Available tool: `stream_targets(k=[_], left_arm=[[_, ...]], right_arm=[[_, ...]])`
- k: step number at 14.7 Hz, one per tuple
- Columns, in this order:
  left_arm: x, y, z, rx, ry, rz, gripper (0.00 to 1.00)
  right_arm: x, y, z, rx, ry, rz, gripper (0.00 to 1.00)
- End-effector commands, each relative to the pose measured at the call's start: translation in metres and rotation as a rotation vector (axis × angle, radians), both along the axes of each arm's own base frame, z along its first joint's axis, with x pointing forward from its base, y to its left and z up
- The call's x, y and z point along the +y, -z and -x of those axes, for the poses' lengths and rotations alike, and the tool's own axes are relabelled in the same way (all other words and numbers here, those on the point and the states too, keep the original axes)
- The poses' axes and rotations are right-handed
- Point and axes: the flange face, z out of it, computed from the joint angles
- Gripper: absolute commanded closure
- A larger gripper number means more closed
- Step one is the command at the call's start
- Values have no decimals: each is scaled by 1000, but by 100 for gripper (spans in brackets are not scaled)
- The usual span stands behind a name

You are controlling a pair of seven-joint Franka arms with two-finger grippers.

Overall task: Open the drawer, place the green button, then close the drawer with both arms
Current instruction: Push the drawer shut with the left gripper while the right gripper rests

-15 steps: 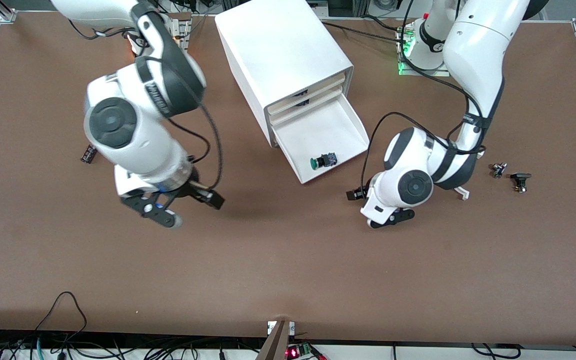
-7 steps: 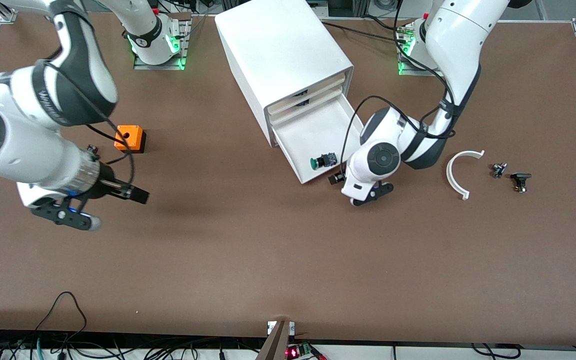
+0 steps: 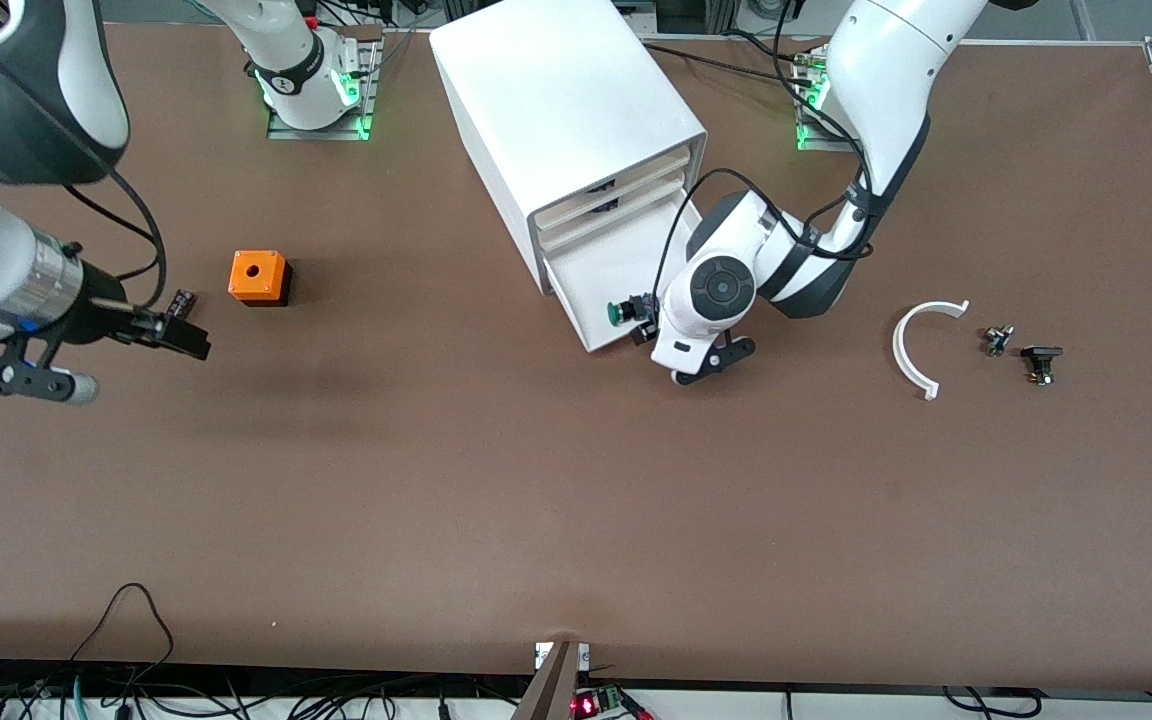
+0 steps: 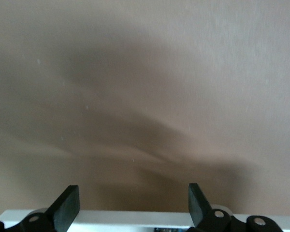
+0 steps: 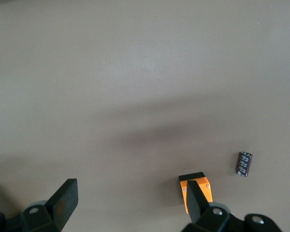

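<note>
We see a brown table carrying a white cabinet; toward the right arm's end, an orange cube (holed on top).

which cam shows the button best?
Front view: the button lies in the open drawer, green cap clear, beside the left gripper. Left wrist view catches only a dark sliver; right wrist view shows none of it.

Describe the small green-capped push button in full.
The small push button with a round dark-green cap and stubby black body lies on its side in the open bottom white tray drawer of the white cabinet, near the drawer's front wall. The left gripper is beside the drawer's front corner, not touching the button.
</note>
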Motion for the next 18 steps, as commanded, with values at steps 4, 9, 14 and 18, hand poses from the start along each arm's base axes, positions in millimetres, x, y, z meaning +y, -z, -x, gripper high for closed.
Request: stream_targets(k=[4,9,14,18], left_arm=[[-29,-11,50,24,65,-2,1],[-51,-10,78,50,107,8,1],[-62,-7,99,76,142,11,1],[-66,-8,105,105,139,10,1]], right_arm=[[2,-30,32,-6,-43,1,1],[-8,-44,42,-14,-54,23,1],[-9,-52,51,-12,-86,37,1],[-11,-50,52,3,-84,41,1]])
